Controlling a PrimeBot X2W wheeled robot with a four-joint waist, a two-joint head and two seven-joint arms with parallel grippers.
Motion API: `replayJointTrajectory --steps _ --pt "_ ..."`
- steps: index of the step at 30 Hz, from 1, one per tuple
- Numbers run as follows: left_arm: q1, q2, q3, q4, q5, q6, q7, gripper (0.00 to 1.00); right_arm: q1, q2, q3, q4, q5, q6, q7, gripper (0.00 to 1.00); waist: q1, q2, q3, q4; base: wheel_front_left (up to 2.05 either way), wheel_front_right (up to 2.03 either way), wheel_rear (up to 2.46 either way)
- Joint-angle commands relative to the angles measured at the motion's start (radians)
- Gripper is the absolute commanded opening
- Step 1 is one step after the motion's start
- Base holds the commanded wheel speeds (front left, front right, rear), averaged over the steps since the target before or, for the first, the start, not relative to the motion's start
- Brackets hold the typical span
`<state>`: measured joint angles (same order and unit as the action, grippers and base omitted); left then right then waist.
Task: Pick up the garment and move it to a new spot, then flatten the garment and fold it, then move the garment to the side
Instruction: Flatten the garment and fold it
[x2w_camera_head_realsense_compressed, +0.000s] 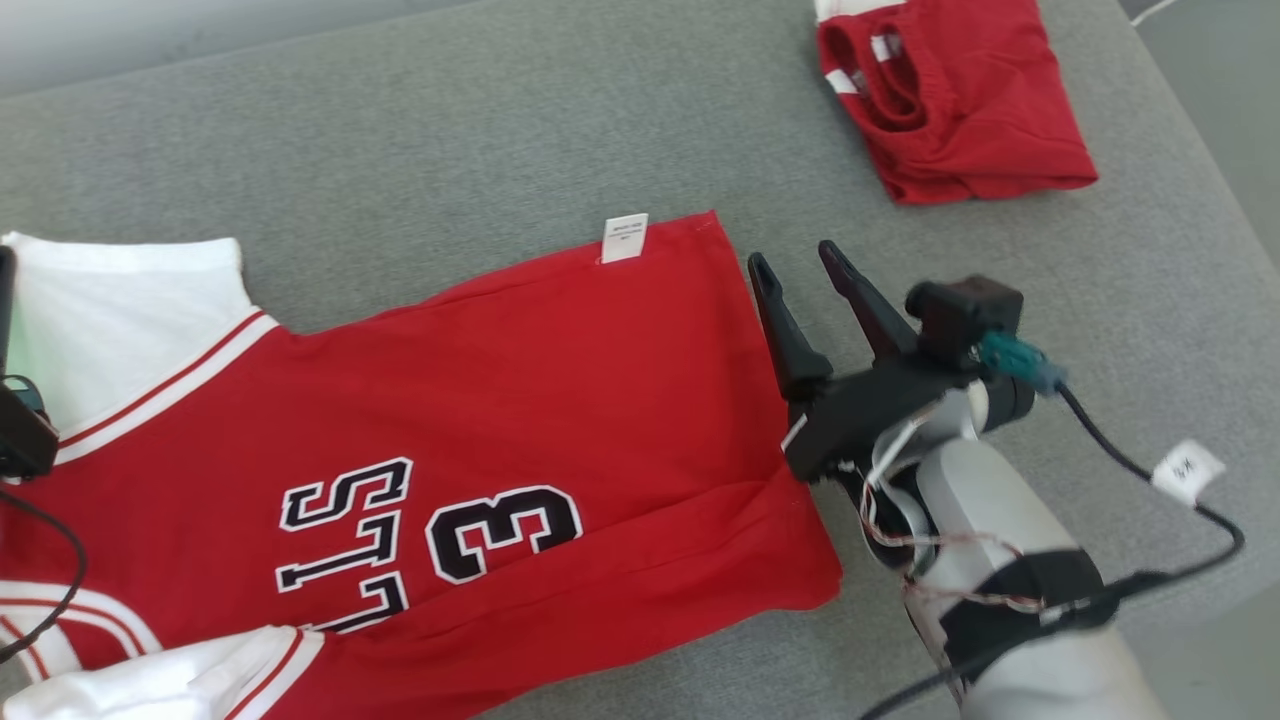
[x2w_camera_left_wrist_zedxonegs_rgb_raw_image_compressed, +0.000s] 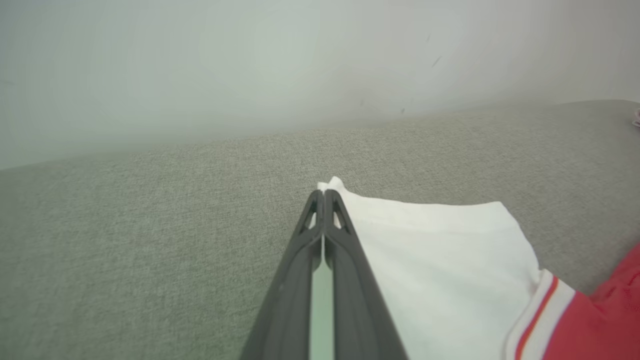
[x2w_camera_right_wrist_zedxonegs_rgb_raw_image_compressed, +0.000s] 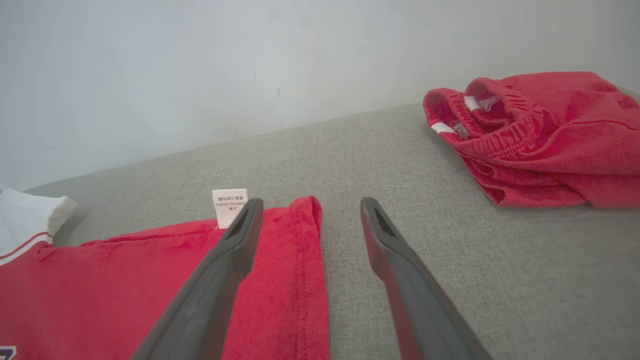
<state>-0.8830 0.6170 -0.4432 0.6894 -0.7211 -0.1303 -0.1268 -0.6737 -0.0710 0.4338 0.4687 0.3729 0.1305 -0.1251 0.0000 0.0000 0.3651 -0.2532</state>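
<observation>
The garment (x2w_camera_head_realsense_compressed: 560, 400) is a red jersey with white sleeves and black lettering, lying spread flat on the grey cushion (x2w_camera_head_realsense_compressed: 400, 150). My left gripper (x2w_camera_left_wrist_zedxonegs_rgb_raw_image_compressed: 325, 192) is shut on the far corner of its white sleeve (x2w_camera_left_wrist_zedxonegs_rgb_raw_image_compressed: 440, 250); a tip of white cloth pokes out past the fingertips. My right gripper (x2w_camera_head_realsense_compressed: 797, 256) stands open just right of the hem's far corner, beside the white care label (x2w_camera_head_realsense_compressed: 625, 238). In the right wrist view that gripper (x2w_camera_right_wrist_zedxonegs_rgb_raw_image_compressed: 312, 202) straddles the edge of the garment (x2w_camera_right_wrist_zedxonegs_rgb_raw_image_compressed: 150, 260): the left finger is over red cloth, the right finger over bare cushion.
A folded pair of red shorts (x2w_camera_head_realsense_compressed: 950, 100) lies at the far right of the cushion, also in the right wrist view (x2w_camera_right_wrist_zedxonegs_rgb_raw_image_compressed: 540, 140). A pale wall (x2w_camera_right_wrist_zedxonegs_rgb_raw_image_compressed: 200, 75) rises behind. The cushion's right edge (x2w_camera_head_realsense_compressed: 1215, 190) drops off. A black cable (x2w_camera_head_realsense_compressed: 1150, 470) trails from my right wrist.
</observation>
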Motion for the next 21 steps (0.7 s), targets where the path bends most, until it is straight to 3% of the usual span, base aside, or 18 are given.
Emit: replayJointTrajectory --steps 1,10,21 --pt "-0.008 0.001 -0.006 -0.003 -0.015 0.001 -0.007 0.00 -0.024 0.004 0.001 0.013 0.013 0.000 0.002 1.00 0.0000 0.0000 -0.005 0.017 0.00 0.00 0.00" --pt "-0.020 -0.023 -0.059 -0.049 -0.025 0.001 -0.043 0.00 -0.207 0.016 0.006 0.271 0.030 0.000 0.078 1.00 0.0000 0.0000 0.005 0.071 0.00 0.00 0.00" --pt "-0.042 -0.035 -0.097 -0.082 -0.034 0.001 -0.063 0.00 -0.354 0.022 0.031 0.514 0.015 0.000 0.085 1.00 0.0000 0.0000 0.031 0.107 0.00 0.00 0.00"
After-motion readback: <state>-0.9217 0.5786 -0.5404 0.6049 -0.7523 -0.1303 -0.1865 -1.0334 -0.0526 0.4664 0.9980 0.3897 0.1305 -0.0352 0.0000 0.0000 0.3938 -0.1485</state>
